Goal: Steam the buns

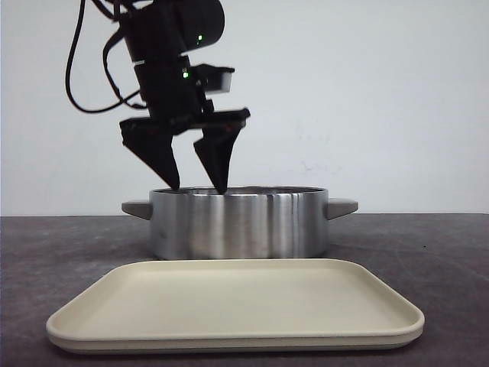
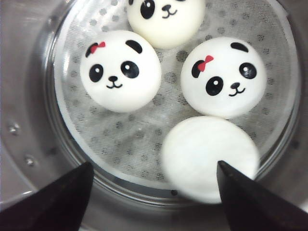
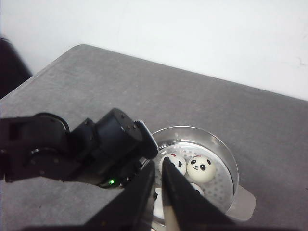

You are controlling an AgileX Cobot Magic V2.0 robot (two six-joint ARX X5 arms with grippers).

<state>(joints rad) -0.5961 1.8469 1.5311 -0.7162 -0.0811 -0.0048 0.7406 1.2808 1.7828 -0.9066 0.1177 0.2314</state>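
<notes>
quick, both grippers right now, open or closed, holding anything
Left gripper: open, jaws spread, holding nothing, tips at the rim of the shiny steel steamer pot.
Right gripper: closed, though nothing shows between its dark jaws.

1. You see the pot [image 1: 238,223] standing behind the tray [image 1: 235,303] on the table [image 1: 443,252].
2. Four buns [image 2: 120,70] lie inside the pot.
3. The left gripper [image 1: 197,180] hangs over the pot's left rim.

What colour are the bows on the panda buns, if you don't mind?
Red bows, clearest in the left wrist view.
</notes>
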